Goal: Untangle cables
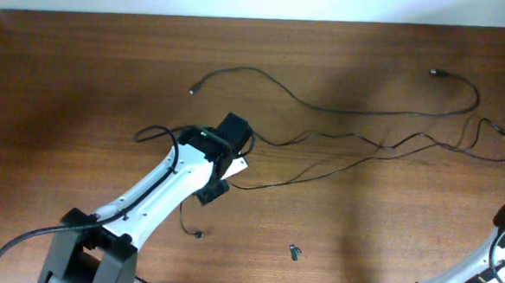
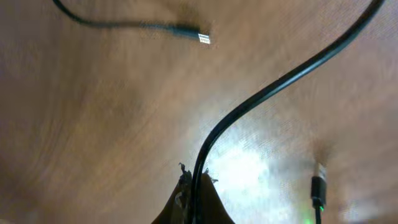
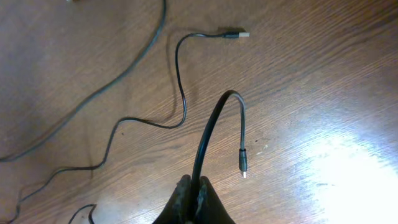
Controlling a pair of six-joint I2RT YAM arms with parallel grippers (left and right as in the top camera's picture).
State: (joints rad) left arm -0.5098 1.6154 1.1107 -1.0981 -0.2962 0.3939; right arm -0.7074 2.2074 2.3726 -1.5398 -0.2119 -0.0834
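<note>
Three thin black cables lie spread over the wooden table (image 1: 83,72). One cable (image 1: 323,108) arcs along the back between two plugs. My left gripper (image 1: 241,134) (image 2: 194,190) is shut on a second cable (image 2: 280,78), which runs away to the upper right in the left wrist view. My right gripper (image 3: 194,190) is shut on a cable (image 3: 214,115) near its end; the short free end loops over and hangs with its plug (image 3: 244,169) just above the table. In the overhead view the left arm shows at the lower left, and part of the right arm (image 1: 489,258) at the lower right edge.
A loose plug (image 2: 200,38) lies ahead of my left gripper and another (image 2: 319,180) to its right. A plugged cable end (image 3: 239,35) and long wavy strands (image 3: 93,99) lie ahead of my right gripper. A tiny dark stubby piece (image 1: 294,252) sits near the front edge.
</note>
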